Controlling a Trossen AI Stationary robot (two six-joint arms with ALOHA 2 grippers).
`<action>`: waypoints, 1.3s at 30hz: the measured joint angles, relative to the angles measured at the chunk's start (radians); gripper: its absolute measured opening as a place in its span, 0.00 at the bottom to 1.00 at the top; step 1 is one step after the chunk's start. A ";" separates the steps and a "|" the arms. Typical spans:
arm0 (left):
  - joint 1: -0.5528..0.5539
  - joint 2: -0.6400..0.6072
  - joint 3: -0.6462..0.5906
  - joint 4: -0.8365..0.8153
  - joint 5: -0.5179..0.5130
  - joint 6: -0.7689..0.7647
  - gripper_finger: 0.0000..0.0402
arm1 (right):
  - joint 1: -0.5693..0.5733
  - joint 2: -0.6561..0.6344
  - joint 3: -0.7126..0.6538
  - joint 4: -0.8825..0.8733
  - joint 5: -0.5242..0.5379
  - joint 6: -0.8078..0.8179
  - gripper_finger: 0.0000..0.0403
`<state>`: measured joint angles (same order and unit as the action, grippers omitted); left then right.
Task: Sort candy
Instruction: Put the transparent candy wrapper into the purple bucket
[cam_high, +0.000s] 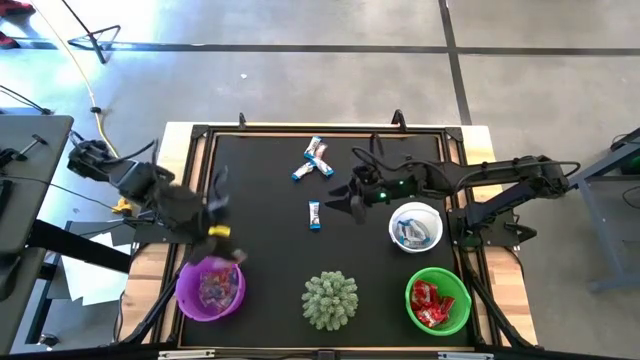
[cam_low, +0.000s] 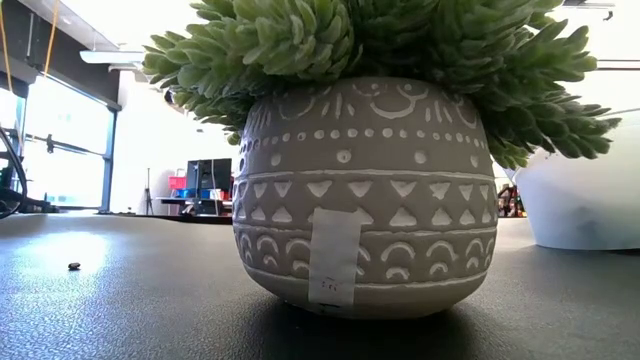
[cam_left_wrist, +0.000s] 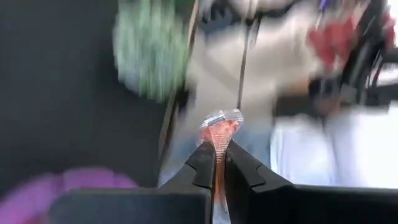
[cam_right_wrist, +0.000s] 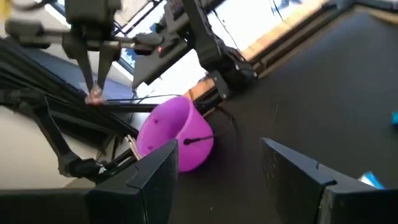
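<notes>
Candy, a pinkish wrapped sweet (cam_left_wrist: 221, 127), is pinched in the left gripper (cam_left_wrist: 220, 163); centre it over the purple bowl (cam_high: 210, 290) before releasing. Right gripper (cam_high: 340, 202) hovers, fingers spread.

grey concrete floor (cam_high: 300, 80) with dark seams, bright windows (cam_low: 60, 150) at the left, desk (cam_low: 200, 200) far behind

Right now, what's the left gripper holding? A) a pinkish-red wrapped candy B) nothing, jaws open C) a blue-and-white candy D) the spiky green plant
A: the left wrist view shows the left gripper shut on a pinkish-red wrapped candy, and the high view puts it just above the purple bowl.
</notes>
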<state>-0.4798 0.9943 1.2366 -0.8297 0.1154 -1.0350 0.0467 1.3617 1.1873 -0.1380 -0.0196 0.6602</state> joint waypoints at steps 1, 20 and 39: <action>-0.025 0.000 0.000 -0.048 0.047 -0.036 0.01 | 0.000 0.000 0.000 -0.013 0.000 0.022 0.55; -0.248 0.018 0.000 -0.377 0.110 -0.025 0.15 | 0.000 0.000 0.000 -0.054 0.036 0.154 0.55; -0.248 0.091 0.000 -0.498 0.106 -0.237 0.32 | -0.001 0.000 -0.001 -0.228 0.035 0.147 0.55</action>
<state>-0.7277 1.0851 1.2362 -1.3276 0.2218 -1.2718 0.0460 1.3617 1.1862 -0.3655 0.0154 0.8074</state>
